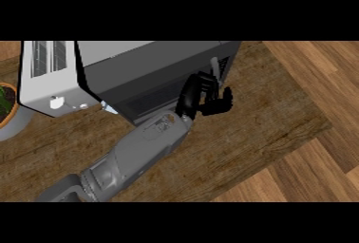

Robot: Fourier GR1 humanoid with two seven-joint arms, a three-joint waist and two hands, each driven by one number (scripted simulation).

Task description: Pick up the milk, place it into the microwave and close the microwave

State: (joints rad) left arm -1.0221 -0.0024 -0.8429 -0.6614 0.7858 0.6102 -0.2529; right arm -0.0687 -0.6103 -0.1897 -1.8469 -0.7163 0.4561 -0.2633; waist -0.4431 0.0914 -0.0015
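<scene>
One grey forearm is the closest thing, coming up from the bottom edge and slanting to the right. From the picture alone I cannot tell if it is the left arm or the right one. At its end is one black hand, and it sits against the front of the microwave. Going from left to right, there is one orange pot with a green plant at the far left edge, on a grey round base. Next comes one white toaster with two slots on top. Just beside it is one dark grey microwave. The hand's fingers are curled, with their tips touching the microwave's front by the pale handle. The milk cannot be seen anywhere. All of these stand on one brown wooden counter.
</scene>
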